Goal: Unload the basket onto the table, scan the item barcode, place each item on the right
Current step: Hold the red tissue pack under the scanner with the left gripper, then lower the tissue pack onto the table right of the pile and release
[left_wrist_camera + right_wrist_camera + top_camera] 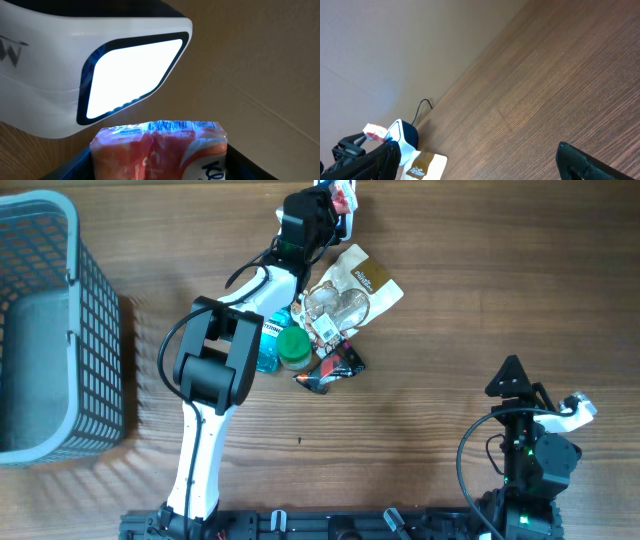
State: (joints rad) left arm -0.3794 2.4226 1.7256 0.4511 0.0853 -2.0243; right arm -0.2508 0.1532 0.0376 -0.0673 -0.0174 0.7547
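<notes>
A red and pink tissue pack (160,150) sits between the dark jaws of my left gripper (160,167), which is shut on it. The pack's top edge with the barcode (170,125) glows blue just under the lit window of the white scanner (130,75). From overhead, the left gripper (335,198) holds the pack (345,194) at the table's far edge, over the scanner (346,222). My right gripper (515,377) rests at the near right, open and holding nothing. Its fingers (585,162) frame bare wood in the right wrist view, where the pack (374,131) and scanner (402,137) show far off.
A pile lies beside the left arm: a brown and white pouch (362,280), a clear bag (335,310), a green-lidded jar (293,348), a blue bottle (270,350) and a dark snack packet (330,368). A grey mesh basket (95,330) stands at the left edge.
</notes>
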